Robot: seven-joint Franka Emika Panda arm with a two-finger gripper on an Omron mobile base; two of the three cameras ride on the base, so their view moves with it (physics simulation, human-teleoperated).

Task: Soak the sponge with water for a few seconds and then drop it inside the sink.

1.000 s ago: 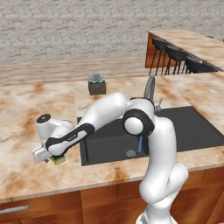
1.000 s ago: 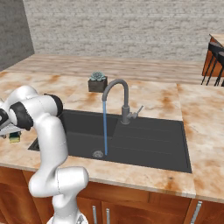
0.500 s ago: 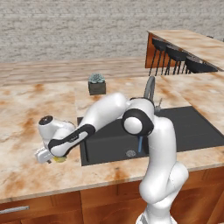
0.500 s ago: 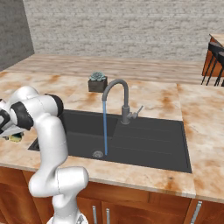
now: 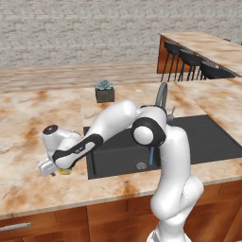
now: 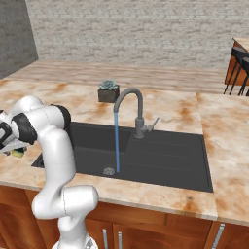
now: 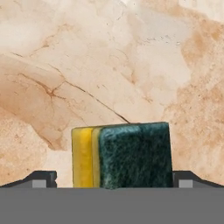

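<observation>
The gripper (image 7: 113,177) hangs low over the counter (image 5: 28,123) left of the sink (image 5: 208,142), its two fingers (image 7: 41,178) spread wide — one on each side of the sponge (image 7: 121,155), neither pad pressed against it. The jaws stand released, nothing held. In the left base view the gripper (image 5: 56,166) sits at the end of the arm, which reaches out and down to the left.

One sponge lies on the marble between the fingers, dark green layer and yellow body both showing in the hand view; from the left base view only a yellow corner (image 5: 65,171) peeks out under the hand. It rests on the counter just beside the sink's left rim, outside the basin.

One faucet (image 6: 132,104) curves over the black sink (image 6: 165,158), and one thin blue stream of water (image 6: 116,141) falls from it to land just beside the single round drain (image 6: 109,171).

One small dark pot with a succulent (image 6: 108,91) stands on the counter behind the sink — well apart from the sponge.

Three dark stools (image 5: 189,61) line the far counter at right.
</observation>
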